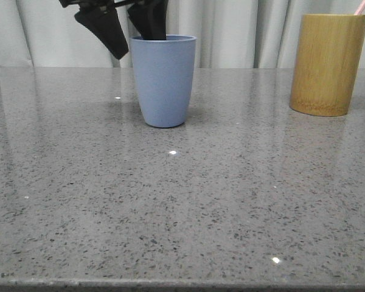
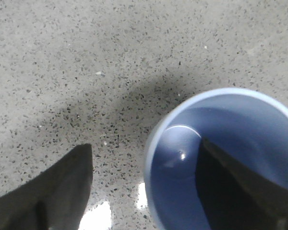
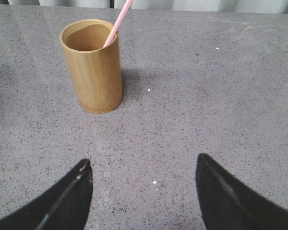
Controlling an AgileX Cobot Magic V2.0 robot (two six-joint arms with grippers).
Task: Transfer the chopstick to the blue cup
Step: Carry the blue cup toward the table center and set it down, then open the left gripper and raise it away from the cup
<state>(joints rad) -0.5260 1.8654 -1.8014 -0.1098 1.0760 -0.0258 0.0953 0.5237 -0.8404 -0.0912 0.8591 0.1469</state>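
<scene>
Left pincer [image 2: 144, 191]: I see it released, one finger inside the matte grey-blue cup [image 1: 163, 80].
Right pincer [image 3: 144, 191]: released, above the grey speckled tabletop [image 3: 206, 96].
Pale pink chopstick [image 3: 118, 23]: in the yellow-brown bamboo cylinder [image 3: 92, 67], maybe only one.

- A speckled grey stone desk [image 1: 182, 201] is filling the scene, looking like a staged test bench.
- Pale pleated curtains [image 1: 243, 30] are hanging behind, closing off the room.

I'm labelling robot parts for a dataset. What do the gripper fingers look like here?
Both grippers have plain black fingers, broad at the base and tapering to blunt points. The left gripper looks matte; its fingers show as dark wedges in the front view. The right gripper has a slight sheen along one finger's edge. No cables, markings or arm links are visible.
</scene>
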